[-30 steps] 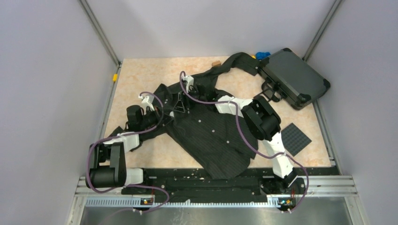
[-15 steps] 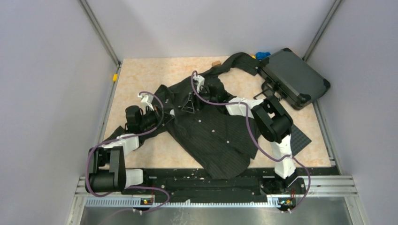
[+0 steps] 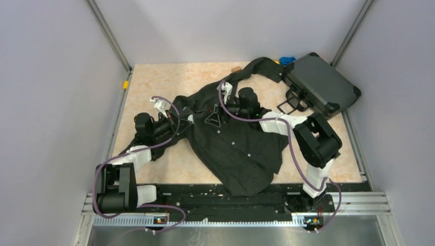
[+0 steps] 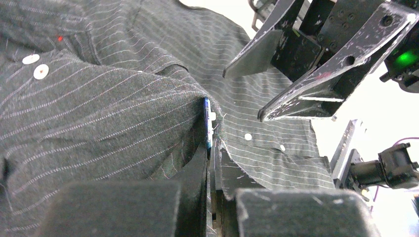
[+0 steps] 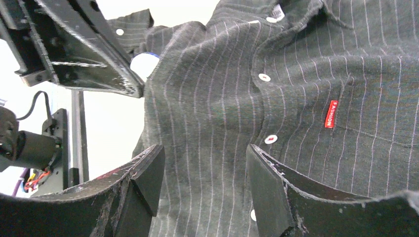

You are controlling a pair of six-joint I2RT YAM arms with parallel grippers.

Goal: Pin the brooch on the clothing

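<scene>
Clothing (image 3: 231, 148) on mottled beige table (image 3: 164, 82), plain grey walls (image 3: 51, 77)

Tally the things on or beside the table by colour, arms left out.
Black: 2 (shirt, hard case)
Blue: 2 (brooch, toy piece)
Tan: 1 (small block)
Yellow: 1 (small piece at the left rail)
Total: 6

Dark case (image 3: 320, 84), blue toy (image 3: 287, 60)
</scene>
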